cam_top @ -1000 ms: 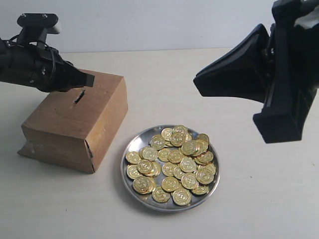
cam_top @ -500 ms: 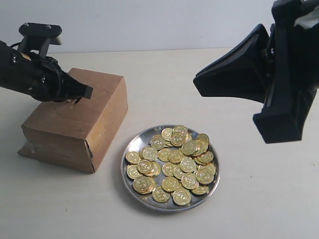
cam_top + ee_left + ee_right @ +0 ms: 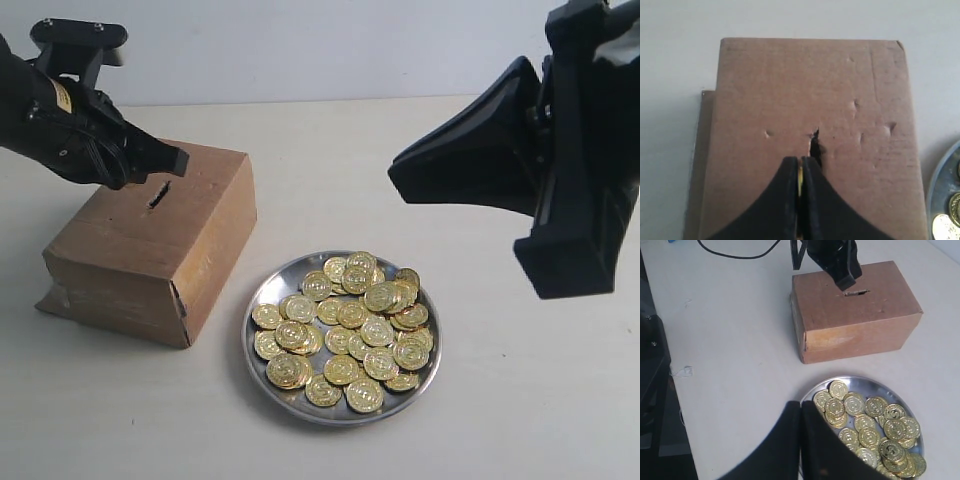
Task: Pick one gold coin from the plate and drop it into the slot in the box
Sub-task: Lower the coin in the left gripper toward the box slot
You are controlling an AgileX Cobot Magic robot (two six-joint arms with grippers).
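Observation:
The brown cardboard box (image 3: pixel 150 240) stands at the left, its dark slot (image 3: pixel 158 195) in the top face. My left gripper (image 3: pixel 176 160) hovers just above the box beside the slot (image 3: pixel 815 147), shut on a gold coin (image 3: pixel 800 177) whose thin edge shows between the black fingers. The silver plate (image 3: pixel 258 297) sits right of the box, heaped with several gold coins (image 3: pixel 350 330). My right gripper (image 3: pixel 800 407) is shut with nothing in it, raised well above the plate (image 3: pixel 867 384); in the exterior view its black body (image 3: pixel 520 160) fills the right side.
A black cable (image 3: pixel 735 252) hangs from the left arm over the pale table. A flap of cardboard sticks out at the box's lower left corner (image 3: pixel 55 298). Dark equipment (image 3: pixel 650 370) stands at the table edge in the right wrist view.
My left gripper dipped towards the slot half a second ago, then rose slightly and tilted; it still holds the coin. The right arm has barely moved.

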